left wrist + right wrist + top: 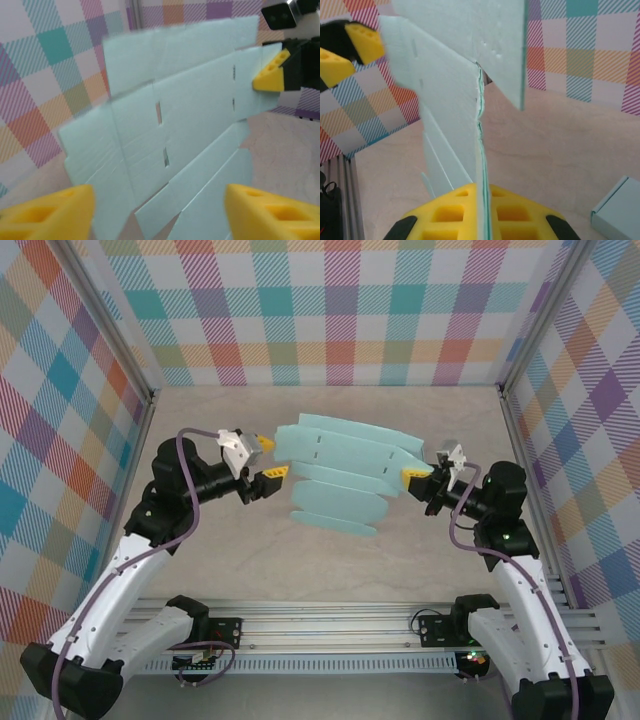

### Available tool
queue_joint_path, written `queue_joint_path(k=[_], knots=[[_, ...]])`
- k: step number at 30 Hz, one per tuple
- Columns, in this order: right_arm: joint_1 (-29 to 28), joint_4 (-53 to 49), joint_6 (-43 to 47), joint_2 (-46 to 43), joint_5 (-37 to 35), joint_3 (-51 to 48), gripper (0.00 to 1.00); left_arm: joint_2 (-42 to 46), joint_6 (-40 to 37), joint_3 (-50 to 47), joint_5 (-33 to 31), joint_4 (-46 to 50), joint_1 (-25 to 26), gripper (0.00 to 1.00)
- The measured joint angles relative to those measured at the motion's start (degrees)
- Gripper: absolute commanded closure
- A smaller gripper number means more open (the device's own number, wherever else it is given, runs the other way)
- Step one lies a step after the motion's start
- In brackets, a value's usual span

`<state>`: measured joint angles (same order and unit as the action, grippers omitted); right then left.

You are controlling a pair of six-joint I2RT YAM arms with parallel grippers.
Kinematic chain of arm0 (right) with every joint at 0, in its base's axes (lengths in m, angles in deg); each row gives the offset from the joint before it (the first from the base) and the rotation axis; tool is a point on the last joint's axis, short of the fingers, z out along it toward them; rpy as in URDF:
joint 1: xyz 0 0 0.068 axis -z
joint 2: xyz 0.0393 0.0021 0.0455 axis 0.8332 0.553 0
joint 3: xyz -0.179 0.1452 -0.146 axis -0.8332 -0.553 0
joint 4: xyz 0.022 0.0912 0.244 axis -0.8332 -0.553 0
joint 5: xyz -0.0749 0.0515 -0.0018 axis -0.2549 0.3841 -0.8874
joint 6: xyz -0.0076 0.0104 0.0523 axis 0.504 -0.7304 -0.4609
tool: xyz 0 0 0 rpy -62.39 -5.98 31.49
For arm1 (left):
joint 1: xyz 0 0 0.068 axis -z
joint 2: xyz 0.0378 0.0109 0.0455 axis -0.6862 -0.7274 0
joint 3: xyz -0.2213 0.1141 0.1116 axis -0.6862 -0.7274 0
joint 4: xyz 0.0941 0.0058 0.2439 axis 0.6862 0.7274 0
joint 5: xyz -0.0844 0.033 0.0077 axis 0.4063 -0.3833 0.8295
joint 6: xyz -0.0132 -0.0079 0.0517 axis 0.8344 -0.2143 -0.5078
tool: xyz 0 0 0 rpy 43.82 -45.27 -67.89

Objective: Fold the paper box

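The paper box (340, 472) is a flat, unfolded pale blue sheet with slots and flaps, held up over the middle of the table. My right gripper (415, 476) is shut on its right edge. In the right wrist view the sheet (450, 100) runs edge-on between the two yellow pads (455, 215). My left gripper (266, 459) stands open at the sheet's left edge, its jaws wide apart. In the left wrist view the sheet (190, 115) spreads in front of my yellow fingertips (50, 212), with nothing pinched between them.
A corner of a small pale blue folded box (617, 207) lies on the table, low right in the right wrist view. Plaid walls (330, 310) close in the beige table (330, 570) on three sides. A metal rail (330, 635) runs along the near edge.
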<state>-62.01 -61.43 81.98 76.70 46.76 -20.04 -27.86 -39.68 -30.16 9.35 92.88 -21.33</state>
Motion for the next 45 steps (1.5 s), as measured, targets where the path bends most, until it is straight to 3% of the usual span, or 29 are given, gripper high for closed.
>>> queue_joint_path(k=[1,7,18,26,33,38,45], knots=[[0.00,-0.90,0.63,0.00,0.55,0.11,1.00,-0.39,-0.28,1.42,-0.79,0.26,0.00,0.00],[-0.90,-5.86,3.85,0.72,3.78,2.69,1.00,-3.30,-4.55,9.68,-2.84,0.94,0.00,0.00],[-7.78,-16.59,12.00,5.68,6.71,10.97,1.00,-18.93,-17.92,26.34,6.16,7.45,0.00,0.00],[-15.80,-26.34,17.70,11.76,5.60,20.17,1.00,-21.75,-29.14,30.16,8.46,17.90,0.00,0.00],[-18.12,-29.55,19.96,13.68,5.68,22.69,1.00,-21.46,-36.92,31.54,8.41,26.60,0.00,0.10],[-18.84,-30.16,20.65,14.14,5.84,23.28,1.00,-22.56,-40.74,35.47,8.48,32.52,0.00,0.27],[-18.91,-30.51,20.70,14.14,5.84,23.28,1.00,-23.56,-43.78,36.41,8.46,36.89,0.00,0.27]])
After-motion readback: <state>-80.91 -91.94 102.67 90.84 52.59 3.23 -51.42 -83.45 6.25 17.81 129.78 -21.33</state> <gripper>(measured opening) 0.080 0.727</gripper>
